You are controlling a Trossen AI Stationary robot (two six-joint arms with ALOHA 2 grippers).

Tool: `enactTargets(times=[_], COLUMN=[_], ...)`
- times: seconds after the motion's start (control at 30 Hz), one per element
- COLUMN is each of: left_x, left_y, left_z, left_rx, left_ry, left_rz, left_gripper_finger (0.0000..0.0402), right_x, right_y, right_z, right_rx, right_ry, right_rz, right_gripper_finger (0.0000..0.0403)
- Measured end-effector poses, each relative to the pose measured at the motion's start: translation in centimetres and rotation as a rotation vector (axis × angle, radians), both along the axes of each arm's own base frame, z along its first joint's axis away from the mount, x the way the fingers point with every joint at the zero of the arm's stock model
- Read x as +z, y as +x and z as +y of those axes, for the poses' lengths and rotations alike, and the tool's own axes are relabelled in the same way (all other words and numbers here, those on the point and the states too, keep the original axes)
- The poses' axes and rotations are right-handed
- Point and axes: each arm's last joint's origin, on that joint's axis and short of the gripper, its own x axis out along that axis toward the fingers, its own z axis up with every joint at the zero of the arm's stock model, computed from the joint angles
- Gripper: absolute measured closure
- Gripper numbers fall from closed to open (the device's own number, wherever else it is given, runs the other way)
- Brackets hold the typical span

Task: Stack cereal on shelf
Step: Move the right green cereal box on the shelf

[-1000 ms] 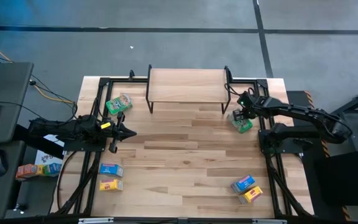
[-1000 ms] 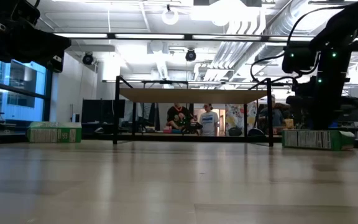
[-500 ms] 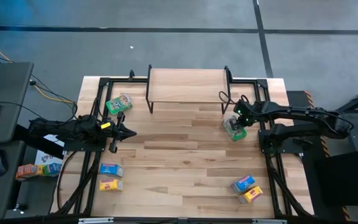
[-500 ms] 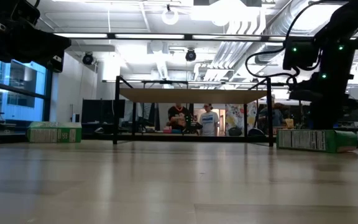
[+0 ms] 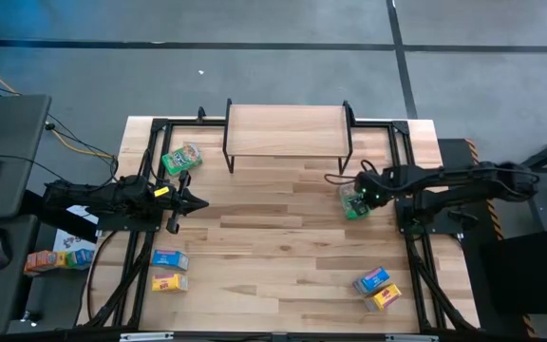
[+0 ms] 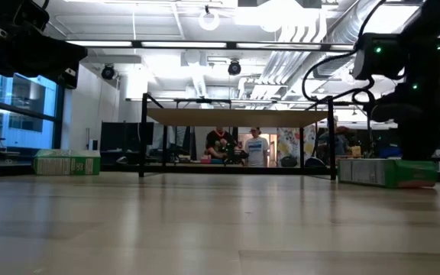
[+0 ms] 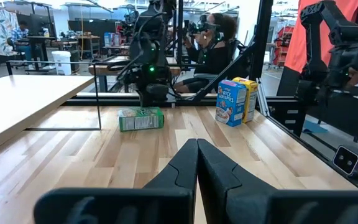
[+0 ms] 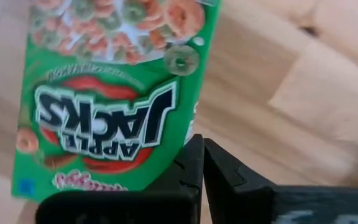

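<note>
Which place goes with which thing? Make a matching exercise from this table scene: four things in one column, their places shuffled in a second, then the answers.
Things
1. shelf
2. right gripper
3. left gripper
4. blue and yellow boxes

Places
A. fingers shut, over the table's left side, touching no box
B. near corner of the table on the right arm's side
C. far edge of the table, top bare
D. right beside the green box lying flat near the shelf's right legs

Pairs: 1-C, 2-D, 3-A, 4-B

Green cereal box (image 8: 114, 93) printed with dark lettering and orange-green rings.
</note>
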Motion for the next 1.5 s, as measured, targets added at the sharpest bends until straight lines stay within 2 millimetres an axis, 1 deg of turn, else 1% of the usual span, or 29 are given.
enactTargets(times=[0.3, 0.47, 0.63, 0.8, 0.9, 1.0, 1.07, 1.13, 1.23, 1.3, 1.43, 1.5], left_x=[0.0, 0.0, 0.0, 0.0, 0.0, 0.0, 0.0, 0.0, 0.0, 0.0, 0.0, 0.0], left_y=[0.0, 0.0, 0.0, 0.0, 0.0, 0.0, 0.0, 0.0, 0.0, 0.0, 0.0, 0.0], left_z=[0.0, 0.0, 0.0, 0.0, 0.0, 0.0, 0.0, 0.0, 0.0, 0.0, 0.0, 0.0], left_rx=[0.000, 0.000, 0.000, 0.000, 0.000, 0.000, 0.000, 0.000, 0.000, 0.000, 0.000, 0.000], left_ry=[0.000, 0.000, 0.000, 0.000, 0.000, 0.000, 0.000, 0.000, 0.000, 0.000, 0.000, 0.000], left_rz=[0.000, 0.000, 0.000, -0.001, 0.000, 0.000, 0.000, -0.001, 0.000, 0.000, 0.000, 0.000], left_gripper_finger=[0.0401, 0.0401, 0.0401, 0.0401, 0.0401, 0.0401, 0.0401, 0.0401, 0.0401, 0.0401, 0.0401, 0.0401], right_x=[0.3, 0.4, -0.5, -2.3, -3.0, -3.0, -2.7, -2.0, -0.9, 0.6, 3.1, 3.6], right_y=[1.4, 2.0, 3.0, 5.0, 6.7, 8.3, 9.1, 9.4, 8.9, 8.5, 7.5, 7.2], right_z=[2.7, 3.9, 4.9, 5.6, 6.0, 6.4, 6.6, 6.7, 6.6, 6.6, 6.3, 6.0], right_rx=[0.051, 0.046, 0.051, 0.069, 0.088, 0.129, 0.162, 0.187, 0.194, 0.176, 0.115, 0.072], right_ry=[0.011, -0.027, -0.049, -0.061, -0.065, -0.072, -0.083, -0.087, -0.096, -0.129, -0.302, -0.399], right_rz=[-0.138, -0.206, -0.211, -0.239, -0.338, -0.468, -0.486, -0.457, -0.319, -0.231, -0.082, -0.047], right_gripper_finger=[0.0403, 0.0403, 0.0403, 0.0403, 0.0403, 0.0403, 0.0403, 0.0403, 0.0403, 0.0403, 0.0403, 0.0403])
